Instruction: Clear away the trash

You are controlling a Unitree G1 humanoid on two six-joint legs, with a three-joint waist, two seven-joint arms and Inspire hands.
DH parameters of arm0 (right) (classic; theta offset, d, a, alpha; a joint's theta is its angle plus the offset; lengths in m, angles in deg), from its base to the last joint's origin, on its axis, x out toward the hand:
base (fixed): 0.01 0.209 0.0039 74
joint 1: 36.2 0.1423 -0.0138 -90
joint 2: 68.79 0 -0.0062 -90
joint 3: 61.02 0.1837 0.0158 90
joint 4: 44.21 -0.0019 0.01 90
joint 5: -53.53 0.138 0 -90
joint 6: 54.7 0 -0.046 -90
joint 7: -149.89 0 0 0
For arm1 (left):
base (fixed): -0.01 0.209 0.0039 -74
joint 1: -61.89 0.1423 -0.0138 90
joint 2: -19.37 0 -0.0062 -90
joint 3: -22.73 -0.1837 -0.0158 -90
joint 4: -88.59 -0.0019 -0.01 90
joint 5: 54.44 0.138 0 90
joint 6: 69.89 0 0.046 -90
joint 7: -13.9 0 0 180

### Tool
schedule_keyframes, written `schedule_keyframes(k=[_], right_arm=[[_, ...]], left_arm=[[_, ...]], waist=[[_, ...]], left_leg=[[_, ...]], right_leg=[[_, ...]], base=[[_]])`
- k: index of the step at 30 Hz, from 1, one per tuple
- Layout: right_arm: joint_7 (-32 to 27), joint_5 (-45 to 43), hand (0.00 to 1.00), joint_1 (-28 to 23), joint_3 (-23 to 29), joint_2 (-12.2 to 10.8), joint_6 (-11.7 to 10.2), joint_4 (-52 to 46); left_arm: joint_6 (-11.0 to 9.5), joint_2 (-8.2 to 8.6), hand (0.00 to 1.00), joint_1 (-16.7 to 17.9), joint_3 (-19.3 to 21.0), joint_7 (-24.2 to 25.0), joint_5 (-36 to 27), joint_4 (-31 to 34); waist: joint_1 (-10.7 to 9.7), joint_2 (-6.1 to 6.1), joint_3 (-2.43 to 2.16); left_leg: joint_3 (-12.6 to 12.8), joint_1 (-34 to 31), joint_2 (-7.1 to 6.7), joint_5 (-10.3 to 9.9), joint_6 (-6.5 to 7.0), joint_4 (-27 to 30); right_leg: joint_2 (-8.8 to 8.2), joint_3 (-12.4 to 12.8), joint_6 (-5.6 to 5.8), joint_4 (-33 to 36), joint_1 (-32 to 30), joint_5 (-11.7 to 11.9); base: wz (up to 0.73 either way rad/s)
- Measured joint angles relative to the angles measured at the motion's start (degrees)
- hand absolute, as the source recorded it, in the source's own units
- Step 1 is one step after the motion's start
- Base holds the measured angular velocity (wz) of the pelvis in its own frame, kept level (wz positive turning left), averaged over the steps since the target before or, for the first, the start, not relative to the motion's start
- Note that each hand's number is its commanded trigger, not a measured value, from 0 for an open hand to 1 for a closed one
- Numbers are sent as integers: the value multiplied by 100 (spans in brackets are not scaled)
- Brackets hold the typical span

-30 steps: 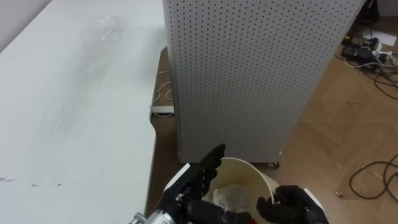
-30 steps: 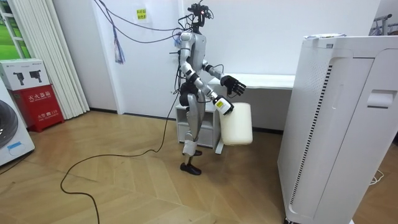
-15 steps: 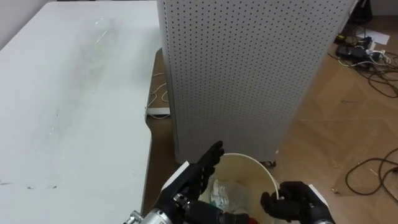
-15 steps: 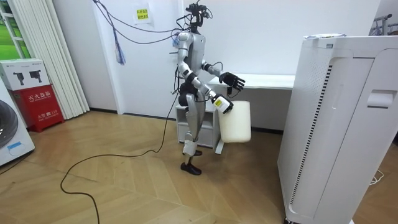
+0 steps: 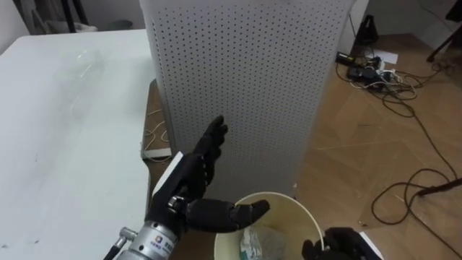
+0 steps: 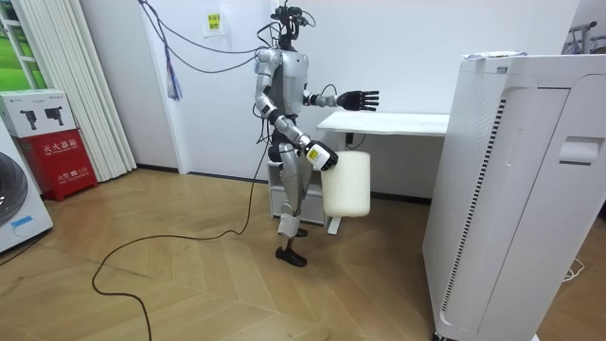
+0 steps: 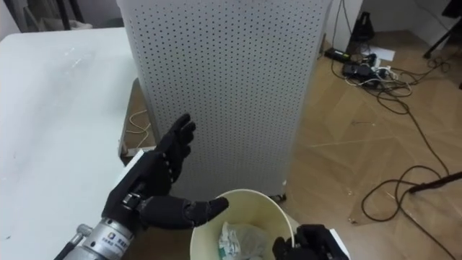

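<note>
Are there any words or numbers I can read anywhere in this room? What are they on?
The yellow sign on the wall: print too small to read.
The red box on the floor: white marks and pictures, too small to read.
The bucket: no print that I can see.

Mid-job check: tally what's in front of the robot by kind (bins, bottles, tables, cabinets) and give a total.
bin: 1
clear bottle: 1
table: 1
perforated cabinet: 1
Total: 4
</note>
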Motion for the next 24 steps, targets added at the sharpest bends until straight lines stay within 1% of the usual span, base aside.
schedule_keyframes(k=[2,4,8,11,12,14,17,21,23,24], right_arm=[[14,9,100,-5,0,-2,0,1],[7,11,100,-13,0,-7,0,1],[0,21,100,-22,0,-42,-23,3],[1,0,100,-21,-5,-50,-38,3],[4,-26,100,-32,-11,-52,-38,3],[0,-33,100,-53,-11,-52,-38,2],[-11,-23,100,-83,-8,-49,-39,2],[-47,-23,100,-83,1,-43,-98,-1],[-51,-16,100,-86,0,-43,-115,0],[-46,8,100,-86,-8,-50,-116,0]], left_arm=[[-12,-90,0,2,0,-81,37,0],[-14,-172,0,4,10,-188,264,1],[-43,-158,0,3,96,-409,713,1],[-44,-160,0,4,247,-626,897,1],[-45,-156,0,3,309,-746,1031,7],[-53,-156,0,3,400,-908,1313,90],[-144,-157,0,4,549,-1168,1601,288],[-417,-148,0,3,668,-1527,1789,483],[-449,-151,0,9,656,-1610,1797,482],[-453,-150,0,39,652,-1674,1870,483]], waist=[[-11,1,0],[-5,8,1],[17,10,3],[98,10,3],[142,16,7],[174,18,8],[175,19,9],[174,19,9],[161,27,16],[194,32,20]], left_leg=[[3,63,-3,0,0,-21],[2,157,0,-1,0,-56],[27,218,-20,-11,14,-93],[174,259,-23,-16,19,-172],[221,308,-7,-16,19,-231],[255,322,-10,-16,19,-270],[341,346,-6,-16,19,-313],[358,417,0,-15,17,-392],[358,476,16,-14,15,-380],[362,524,29,-14,15,-353]], right_leg=[[14,24,5,-4,40,3],[37,43,20,-14,126,15],[40,28,23,-4,140,17],[51,11,17,13,78,36],[60,-37,1,10,71,54],[69,-32,-2,5,52,62],[89,-31,-7,-3,25,68],[109,-48,-7,-20,39,68],[112,-117,-8,-95,127,67],[111,-197,-12,-113,191,66]], base=[[-10],[-6],[-8],[-25],[-29],[-22],[-15],[-9],[-4],[-13]])
